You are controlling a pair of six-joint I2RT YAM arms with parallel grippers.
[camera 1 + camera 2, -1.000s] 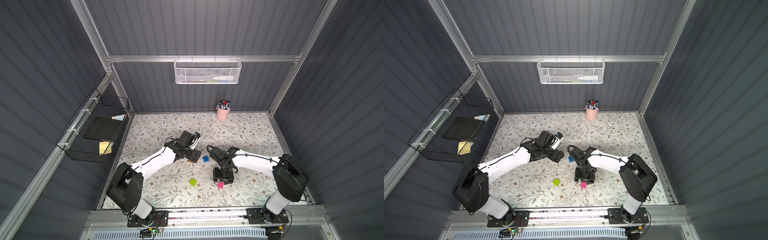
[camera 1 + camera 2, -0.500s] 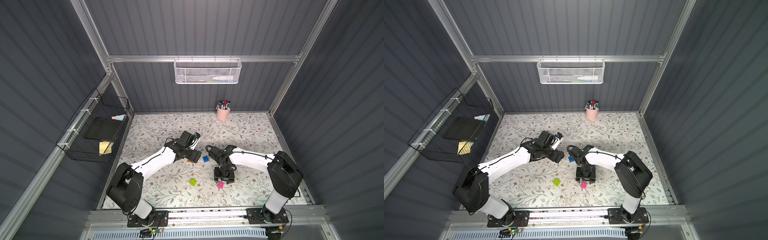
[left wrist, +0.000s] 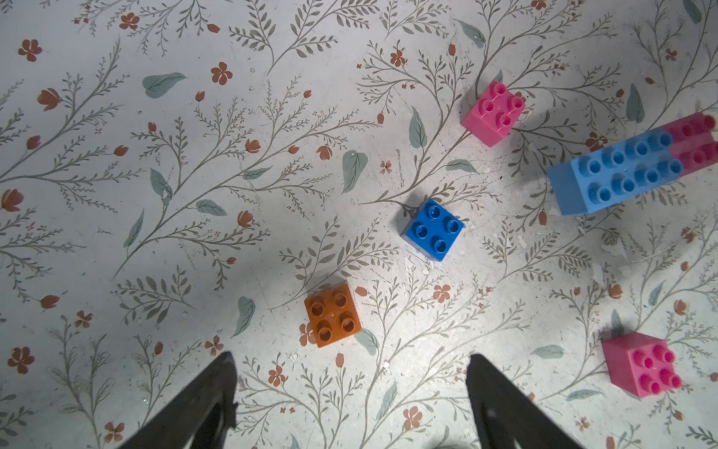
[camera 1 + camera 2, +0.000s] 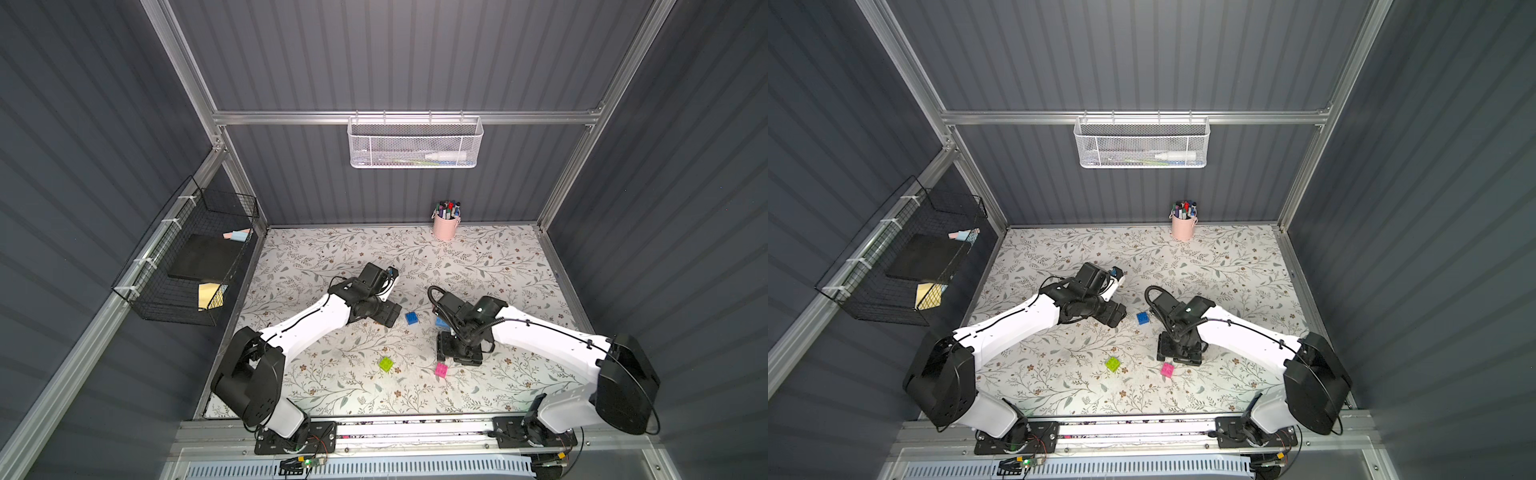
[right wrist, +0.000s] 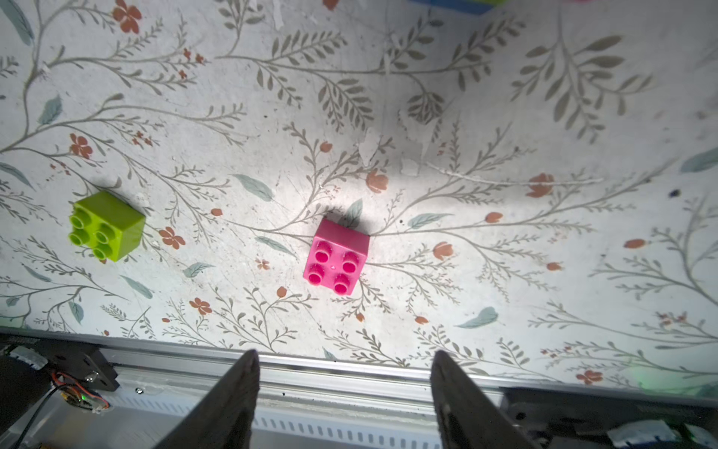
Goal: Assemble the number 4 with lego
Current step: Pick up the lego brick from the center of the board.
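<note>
When facing 12 o'clock: open room on surface [image 4: 478, 257]; rail [image 4: 415, 426] edge at 6 o'clock.
Left claw [image 3: 351, 369]: wide apart, empty, near orange brick [image 3: 333, 315].
Right claw [image 5: 344, 361]: wide apart, empty.
Light-blue bar [image 3: 614, 175]: 3 o'clock of blue brick [image 4: 412, 318].

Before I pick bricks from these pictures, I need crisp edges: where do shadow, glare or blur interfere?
Left wrist view: a broad shadow reaches the orange brick; the light-blue bar looks soft. Right wrist view: a bright patch washes the mat beside the pink brick; the far mat blurs. Both top views: even light, sharp, but the blue brick is tiny.
</note>
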